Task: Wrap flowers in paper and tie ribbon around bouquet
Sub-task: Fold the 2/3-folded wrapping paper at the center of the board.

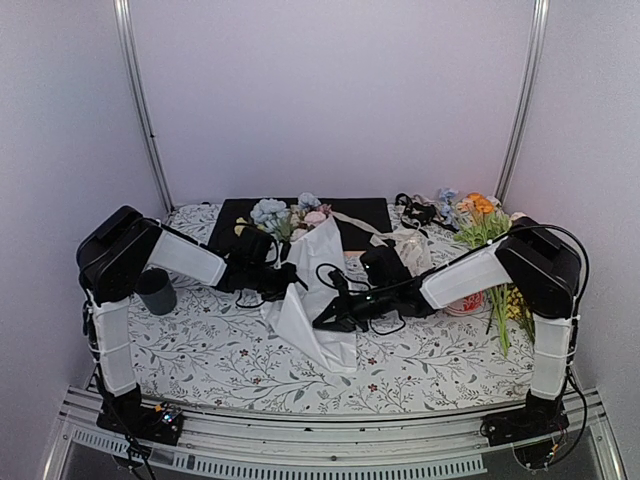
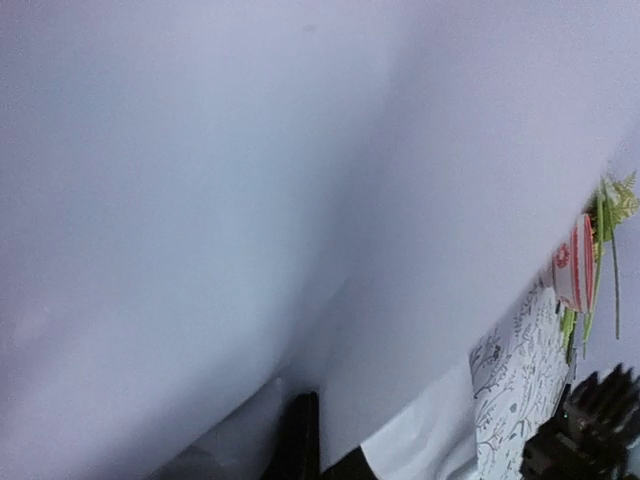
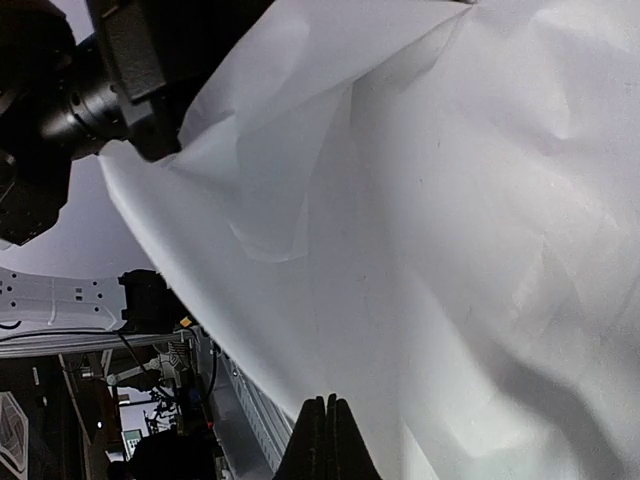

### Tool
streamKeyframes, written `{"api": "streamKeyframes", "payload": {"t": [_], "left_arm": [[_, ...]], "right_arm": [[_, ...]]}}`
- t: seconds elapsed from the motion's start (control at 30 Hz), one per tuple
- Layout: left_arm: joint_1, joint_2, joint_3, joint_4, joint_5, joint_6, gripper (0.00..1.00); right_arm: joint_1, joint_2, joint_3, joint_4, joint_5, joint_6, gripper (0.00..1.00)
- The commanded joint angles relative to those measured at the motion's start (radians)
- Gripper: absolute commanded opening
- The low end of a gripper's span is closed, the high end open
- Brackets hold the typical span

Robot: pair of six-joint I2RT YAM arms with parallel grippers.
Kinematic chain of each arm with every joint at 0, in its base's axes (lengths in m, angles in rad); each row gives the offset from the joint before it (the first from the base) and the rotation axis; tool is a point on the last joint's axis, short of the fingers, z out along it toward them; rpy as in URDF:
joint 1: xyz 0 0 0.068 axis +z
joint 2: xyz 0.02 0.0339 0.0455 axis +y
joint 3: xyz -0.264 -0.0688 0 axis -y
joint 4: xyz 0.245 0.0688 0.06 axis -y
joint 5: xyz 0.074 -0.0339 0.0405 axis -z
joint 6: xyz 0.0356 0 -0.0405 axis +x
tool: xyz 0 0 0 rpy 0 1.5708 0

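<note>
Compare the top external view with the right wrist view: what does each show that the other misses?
Only top external: the flowers, the black sheet, the orange-and-yellow sprigs and a dark cup on the table. Only right wrist: the right gripper seen close, its jaws pressed shut. Both: the paper, a crinkled white sheet lying between the two arms.

Back wall (image 1: 330,100): was plain, pale lilac-white.
Side walls (image 1: 60,120): matched it.
Uprights (image 1: 140,110): two, metal, stood at the rear corners.
Table (image 1: 230,350): bore a white leaf-print cover.
Light: was even and soft.
</note>
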Motion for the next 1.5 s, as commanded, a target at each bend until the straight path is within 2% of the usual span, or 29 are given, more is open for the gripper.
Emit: {"api": "streamKeyframes", "payload": {"t": [0.0, 0.13, 0.27, 0.43, 0.57, 0.7, 1.07, 1.27, 1.47], "left_arm": [[-0.006, 0.004, -0.008, -0.021, -0.026, 0.034, 0.0], [-0.026, -0.011, 0.023, -0.041, -0.036, 0.058, 0.0], [-0.062, -0.035, 0.085, -0.096, -0.042, 0.081, 0.0], [-0.109, -0.118, 0.13, -0.131, -0.069, 0.091, 0.0], [-0.156, -0.126, 0.207, -0.171, -0.065, 0.1, 0.0], [-0.201, -0.074, 0.285, -0.164, -0.011, 0.101, 0.0], [-0.178, 0.189, 0.332, -0.156, -0.004, 0.042, 0.0], [-0.178, 0.275, 0.342, -0.158, -0.021, 0.043, 0.0], [-0.176, 0.294, 0.329, -0.167, -0.037, 0.054, 0.0]], "right_arm": [[-0.043, -0.156, -0.124, -0.043, 0.078, -0.012, 0.0], [-0.065, -0.173, -0.221, -0.053, 0.07, -0.011, 0.0], [-0.065, -0.06, -0.186, -0.085, -0.019, -0.049, 0.0], [-0.078, 0.027, -0.183, -0.1, 0.0, -0.077, 0.0], [-0.082, 0.072, -0.183, -0.104, -0.005, -0.094, 0.0], [-0.081, 0.072, -0.188, -0.079, -0.013, -0.095, 0.0], [-0.071, 0.043, -0.206, 0.011, -0.024, -0.066, 0.0], [-0.064, -0.061, -0.244, 0.045, 0.018, -0.031, 0.0], [-0.072, -0.283, -0.328, -0.037, 0.167, 0.003, 0.01]]}}
